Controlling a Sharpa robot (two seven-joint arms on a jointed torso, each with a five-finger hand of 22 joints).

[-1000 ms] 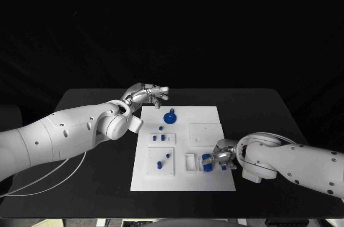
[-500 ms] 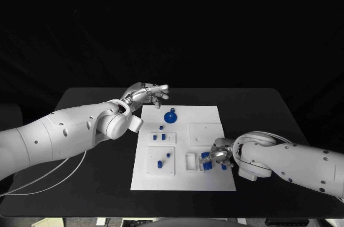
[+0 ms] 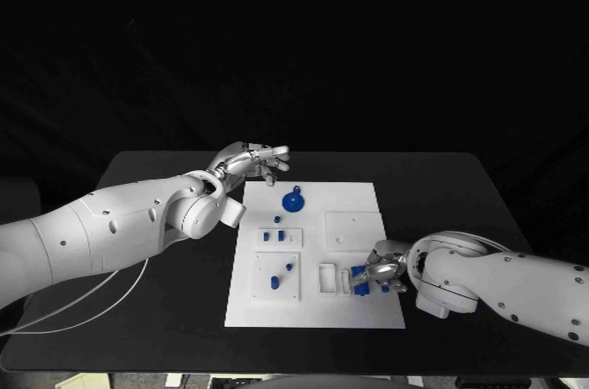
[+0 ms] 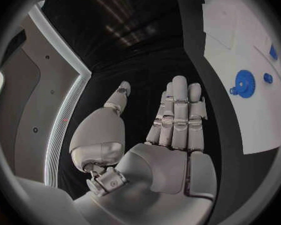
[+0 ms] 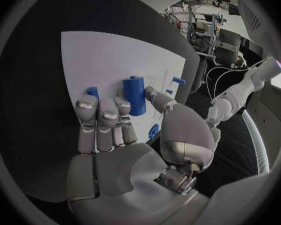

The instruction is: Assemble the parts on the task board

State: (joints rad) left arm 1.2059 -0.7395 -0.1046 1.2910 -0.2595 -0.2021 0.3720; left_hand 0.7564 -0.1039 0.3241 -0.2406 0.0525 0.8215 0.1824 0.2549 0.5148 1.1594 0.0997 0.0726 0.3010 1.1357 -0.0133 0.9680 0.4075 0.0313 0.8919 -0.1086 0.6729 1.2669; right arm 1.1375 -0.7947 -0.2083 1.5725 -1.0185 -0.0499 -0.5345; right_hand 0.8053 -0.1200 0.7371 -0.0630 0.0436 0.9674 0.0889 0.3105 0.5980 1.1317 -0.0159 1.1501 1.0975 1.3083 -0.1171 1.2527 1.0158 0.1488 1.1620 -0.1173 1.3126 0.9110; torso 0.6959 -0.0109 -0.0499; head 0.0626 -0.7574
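The right hand (image 3: pixel 378 274) has its fingers (image 5: pixel 103 116) pressed together against a small blue plastic cylinder (image 5: pixel 134 95) on the white task board (image 3: pixel 368 317). It looks light, stiff and slippery, best pinched across its round sides; the left hand (image 3: pixel 255 162) hovers with fingers spread, holding nothing

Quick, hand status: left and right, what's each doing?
Left hand: open, holding nothing.
Right hand: grips a blue cylindrical part over the task board.

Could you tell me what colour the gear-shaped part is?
Blue gear-shaped part, clearest in the left wrist view.

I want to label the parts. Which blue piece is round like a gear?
The blue gear at the far end of the white board, nearest the left hand. The other pieces are small pegs or blocks.
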